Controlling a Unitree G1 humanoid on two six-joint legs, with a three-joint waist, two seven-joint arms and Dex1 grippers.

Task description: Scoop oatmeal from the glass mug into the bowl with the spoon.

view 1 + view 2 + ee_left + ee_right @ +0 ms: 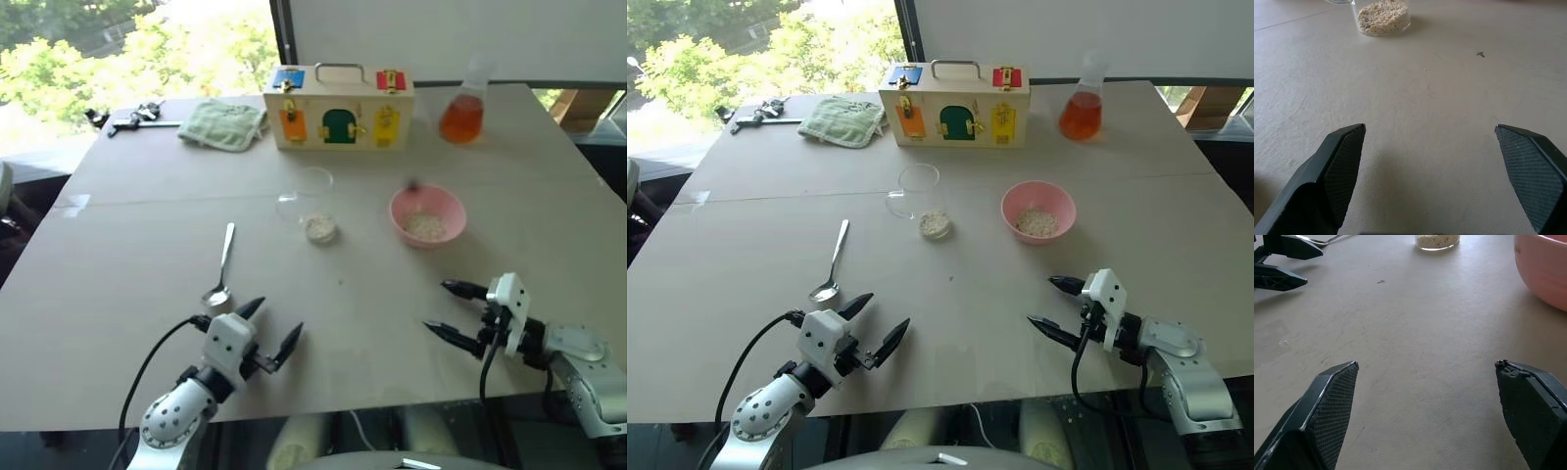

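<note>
The glass mug (308,201) stands upright mid-table with oatmeal (320,227) at its bottom, also seen in the left wrist view (1383,16). To its right sits the pink bowl (427,215), holding some oatmeal too. The spoon (222,266) lies flat on the table left of the mug, its oval end toward me. My left gripper (278,318) hovers open just near of the spoon's oval end, nothing between its fingers. My right gripper (437,305) is open and empty near the front edge, nearer to me than the bowl (1542,269).
At the back stand a wooden lock box (338,108) and a conical flask (462,113) of orange liquid. A green cloth (223,124) and a black tool (132,117) lie far left. The table's front edge (372,406) runs just nearer to me than both grippers.
</note>
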